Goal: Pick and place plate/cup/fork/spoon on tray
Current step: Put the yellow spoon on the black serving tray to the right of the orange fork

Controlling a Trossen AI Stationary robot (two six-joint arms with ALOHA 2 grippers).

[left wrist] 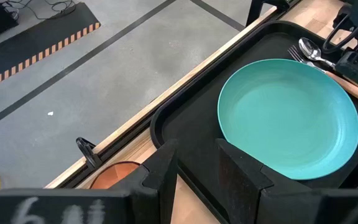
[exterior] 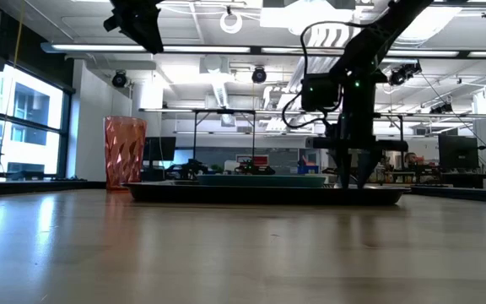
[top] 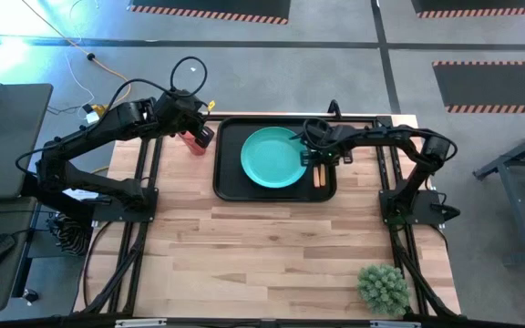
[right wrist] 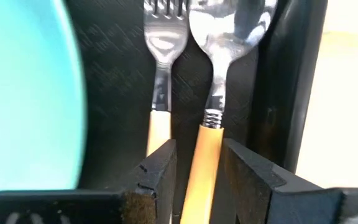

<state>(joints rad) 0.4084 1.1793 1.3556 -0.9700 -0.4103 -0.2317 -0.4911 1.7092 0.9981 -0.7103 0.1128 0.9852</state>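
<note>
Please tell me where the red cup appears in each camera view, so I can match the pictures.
High view: the cup stands on the table just left of the tray.
Low view: the cup at left, beside the tray.
Left wrist view: only its rim.
Right wrist view: not in it.
Shared landmark: the tray.

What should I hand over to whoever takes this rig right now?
Right pincer: low over the tray, fingers either side of the spoon handle; grip cannot be confirmed.
Left pincer: open, empty, above the cup.
Done: plate on tray; fork and spoon side by side between the plate and the tray's right rim.
Left: cup stands on the table off the tray's left edge; move it on.
</note>
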